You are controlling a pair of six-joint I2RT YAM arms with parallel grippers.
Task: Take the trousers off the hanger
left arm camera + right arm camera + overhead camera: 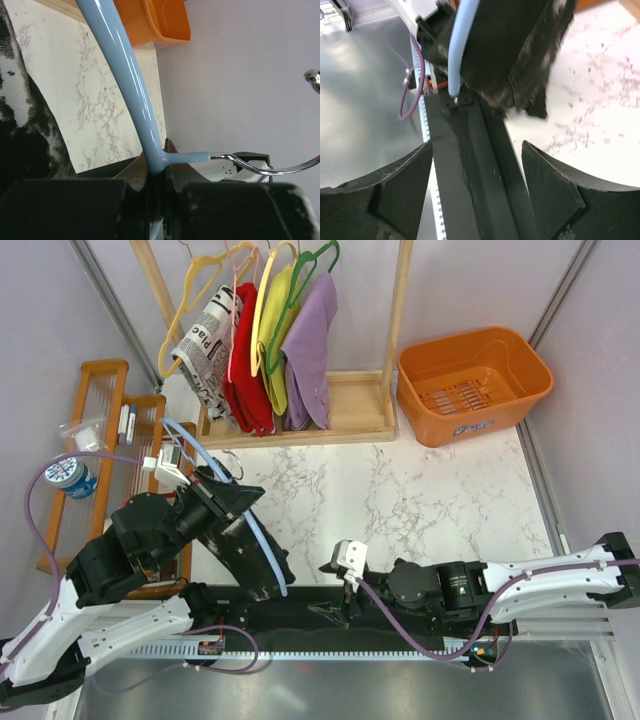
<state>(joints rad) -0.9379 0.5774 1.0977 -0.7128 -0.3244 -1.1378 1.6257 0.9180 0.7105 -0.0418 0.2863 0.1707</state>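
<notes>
Two pincers at work: the left pincer clenches the hanger at its neck, trousers draped over it at the near edge of the counter; the right pincer gapes released beside them. Next, I reckon, it must grab cloth and pull clear.

You see the hanger, thin and light blue, slanting from the back left down toward the near edge of the table. At its neck, where the blue plastic meets the metal hook, it sits clamped in the left pincer. The trousers, black with white speckled blotches, hang bunched along the lower arm of the hanger. Their bottom end reaches the table's near edge.
</notes>
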